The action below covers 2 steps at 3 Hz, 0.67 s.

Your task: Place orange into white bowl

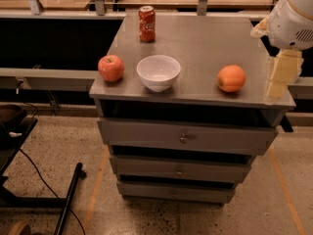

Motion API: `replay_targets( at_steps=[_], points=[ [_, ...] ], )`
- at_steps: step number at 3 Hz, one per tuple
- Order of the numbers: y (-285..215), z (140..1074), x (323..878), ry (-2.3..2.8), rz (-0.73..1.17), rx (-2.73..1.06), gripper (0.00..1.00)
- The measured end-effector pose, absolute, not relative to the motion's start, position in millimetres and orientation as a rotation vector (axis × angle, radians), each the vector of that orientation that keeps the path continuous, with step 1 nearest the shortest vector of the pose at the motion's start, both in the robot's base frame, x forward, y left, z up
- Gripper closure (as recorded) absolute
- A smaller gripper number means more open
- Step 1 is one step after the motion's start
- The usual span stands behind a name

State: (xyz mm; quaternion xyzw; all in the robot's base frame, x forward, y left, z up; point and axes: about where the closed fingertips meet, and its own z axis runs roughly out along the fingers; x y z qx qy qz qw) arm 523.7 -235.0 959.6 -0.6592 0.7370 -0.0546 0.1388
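Note:
The orange (231, 78) sits on the grey cabinet top (205, 43), near the front right. The white bowl (158, 72) stands empty at the front middle, about a bowl's width left of the orange. My gripper (281, 75) hangs at the right edge of the view, cream-coloured under the white arm housing, just right of the orange and over the cabinet's right edge. It holds nothing that I can see.
A red-pink apple (111, 68) lies left of the bowl near the front left corner. A red soda can (146, 24) stands at the back left. The cabinet has drawers (183, 138) below. Black cables and a stand (68, 199) are on the floor at left.

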Motion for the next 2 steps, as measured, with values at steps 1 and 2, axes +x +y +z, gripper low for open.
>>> replay_targets(
  at_steps=[1,2],
  points=[
    [-252.5,938.4,566.1,2.161,-0.202,-1.930,0.00],
    [-261.9,912.8,593.5,2.160,-0.188,-1.935,0.00]
  ],
)
